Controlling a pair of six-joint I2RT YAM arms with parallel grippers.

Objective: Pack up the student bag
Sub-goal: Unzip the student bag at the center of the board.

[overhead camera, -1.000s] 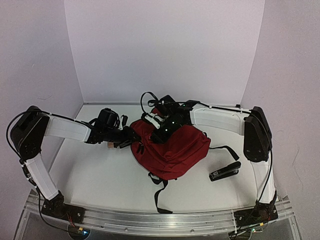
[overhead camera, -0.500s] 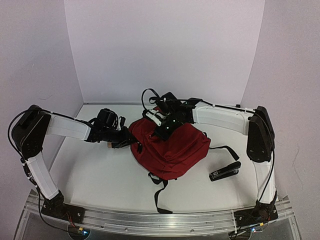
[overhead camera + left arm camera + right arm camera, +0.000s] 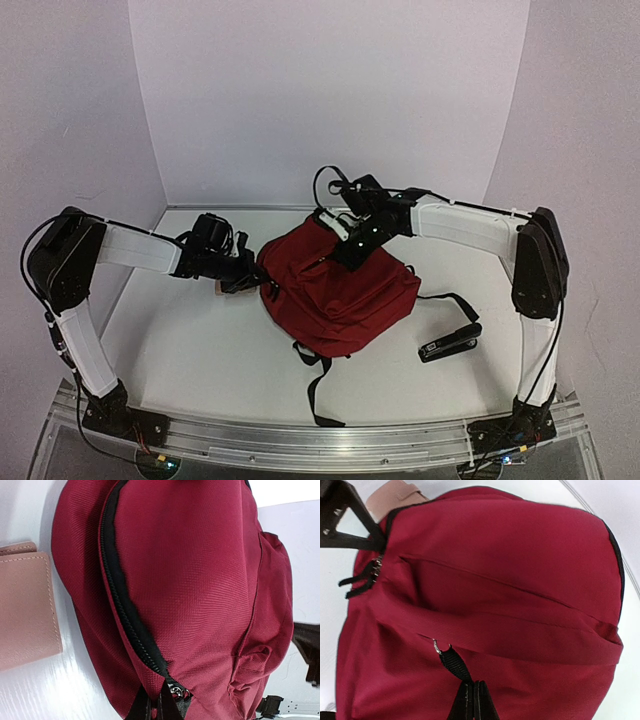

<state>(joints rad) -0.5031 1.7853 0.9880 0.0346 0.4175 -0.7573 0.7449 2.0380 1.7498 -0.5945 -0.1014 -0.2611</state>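
**Op 1:** Mid-table, red backpack [image 3: 345, 290] sits w/ main zip [image 3: 120, 595] looking shut. Packed?

**Op 2:** Prob not: stapler [image 3: 449, 342] & tan wallet [image 3: 25, 610] sit outside it. My left gripper [image 3: 156, 704] is clamped on the fabric by the zip pulls [image 3: 176, 692], right gripper [image 3: 473, 692] on a black tab [image 3: 454, 662].

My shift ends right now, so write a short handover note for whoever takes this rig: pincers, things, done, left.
Left pincer: shut on the fabric by the zipper pulls at the student bag's left end.
Right pincer: shut on a black pull tab on the bag's upper face.
Tan wallet lies outside, beside the bag's left end; black stapler lies right of the bag, apart from it.
Done: contents hidden; the zipper stretch in view looks closed.
Left: probably open the bag, load wallet and stapler, zip up.
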